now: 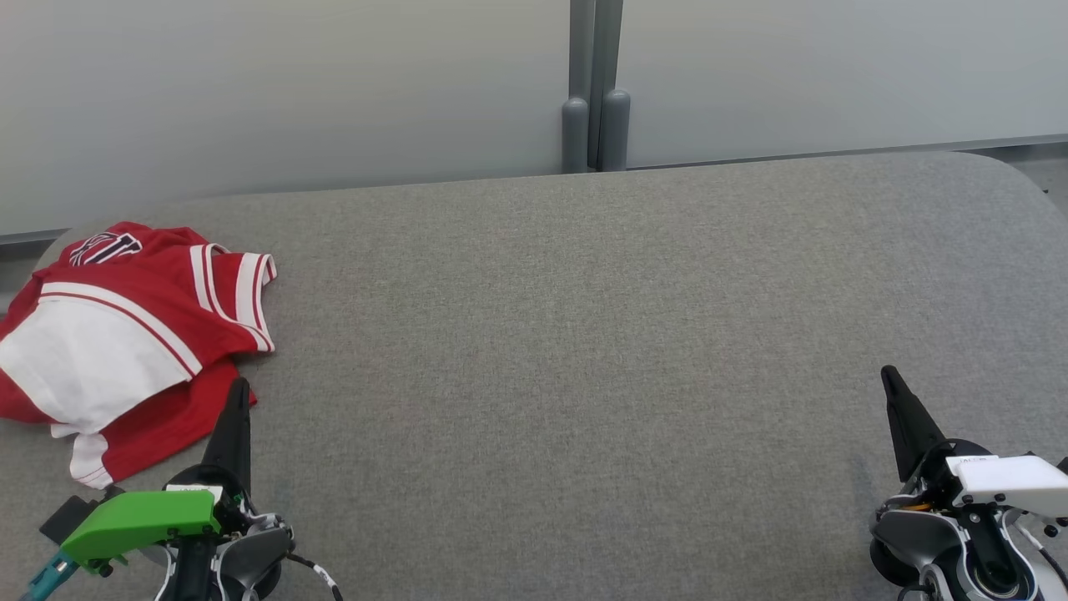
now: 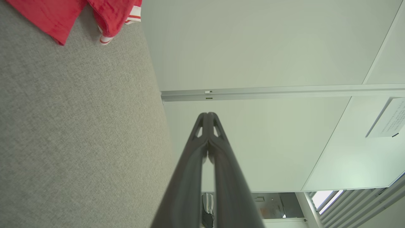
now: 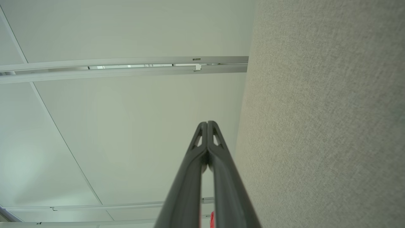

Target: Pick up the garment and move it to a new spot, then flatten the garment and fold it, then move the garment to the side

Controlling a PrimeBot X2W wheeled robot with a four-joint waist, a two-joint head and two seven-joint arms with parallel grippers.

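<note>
Left gripper [image 1: 239, 386]: low, pointing forward, fingers pressed closed, empty.
Right gripper [image 1: 888, 373]: same pose, closed, empty.
Garment: crumpled red-and-white fabric jersey [image 1: 125, 325], far left on grey cloth table [image 1: 584, 334].
Left wrist view: the jersey's red hem [image 2: 60, 19], top left.

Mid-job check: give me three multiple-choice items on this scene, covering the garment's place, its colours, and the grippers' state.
1. Where on the grey surface is the garment? A. far left B. centre C. far right
2. Its colours? A. blue and yellow B. red and white C. black
3. The left gripper and right gripper are: A. both open B. both shut, empty C. both holding cloth
Answers: 1 A, it lies at the head view's left edge; 2 B, red cloth, white panel and stripes; 3 B, wrist views show jaws closed on nothing.
</note>
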